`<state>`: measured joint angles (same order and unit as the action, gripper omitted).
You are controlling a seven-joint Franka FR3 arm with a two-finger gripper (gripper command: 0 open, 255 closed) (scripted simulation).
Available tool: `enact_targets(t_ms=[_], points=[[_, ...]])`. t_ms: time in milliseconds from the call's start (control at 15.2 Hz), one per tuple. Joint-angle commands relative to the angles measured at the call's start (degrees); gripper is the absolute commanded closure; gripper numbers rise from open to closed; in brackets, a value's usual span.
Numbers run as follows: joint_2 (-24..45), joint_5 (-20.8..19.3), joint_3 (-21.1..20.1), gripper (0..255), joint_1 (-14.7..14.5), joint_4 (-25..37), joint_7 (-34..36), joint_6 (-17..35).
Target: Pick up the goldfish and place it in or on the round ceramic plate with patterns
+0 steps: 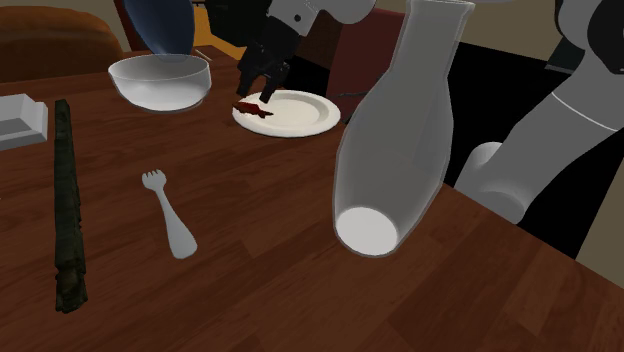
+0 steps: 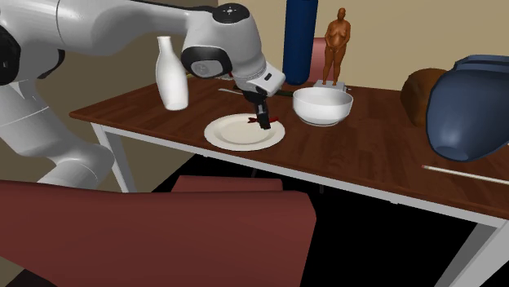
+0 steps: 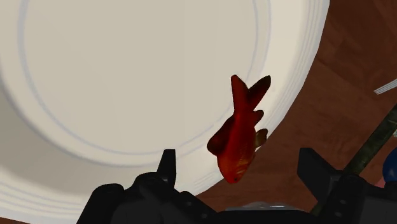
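Note:
The goldfish point(image 3: 240, 127), dark red-orange, lies across the rim of the round off-white plate point(image 3: 127, 83), head out toward the table. My black gripper point(image 3: 238, 160) hangs just above it, open. The fingers stand well apart on either side of the fish and touch nothing. In the shoulder view the gripper point(image 1: 258, 96) is over the plate's point(image 1: 295, 115) left edge, where the goldfish point(image 1: 250, 108) shows as a dark red shape. In the second exterior view the gripper point(image 2: 263, 119) stands over the goldfish point(image 2: 270, 123) at the plate's point(image 2: 236, 134) right rim.
On the brown wooden table point(image 1: 280, 260) are a white bowl point(image 1: 160, 82), a white fork point(image 1: 170, 215), a long dark stick point(image 1: 68, 200), a grey block point(image 1: 20, 118) and a tall white bottle point(image 1: 395, 140). A brown figurine point(image 2: 336, 41), a blue bag point(image 2: 473, 106) and a red chair point(image 2: 155, 236) stand around.

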<state>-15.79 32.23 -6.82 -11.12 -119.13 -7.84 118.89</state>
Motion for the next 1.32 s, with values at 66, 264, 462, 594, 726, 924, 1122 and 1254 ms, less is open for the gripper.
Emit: enact_targets(t_ms=[66, 264, 462, 594, 726, 924, 1122, 1254], points=[[0.06, 0.09, -0.08, 0, -0.05, -0.25, -0.07, 0.35], [0.06, 0.09, -0.08, 0, -0.05, -0.25, -0.07, 0.35], [0.06, 0.09, -0.08, 255, -0.05, -0.25, -0.07, 0.35], [0.06, 0.09, -0.08, 255, -0.05, -0.26, -0.07, 0.35], [0.05, 0.09, -0.07, 255, -0.05, -0.26, -0.09, 0.34], [0.05, 0.1, -0.07, 255, -0.05, -0.28, -0.1, 0.36], [1.27, -9.65, -4.57, 0, 1.21, 4.46, 15.42, -3.71], [10.17, -26.71, -14.46, 0, 3.33, 20.52, 43.16, -19.39]])
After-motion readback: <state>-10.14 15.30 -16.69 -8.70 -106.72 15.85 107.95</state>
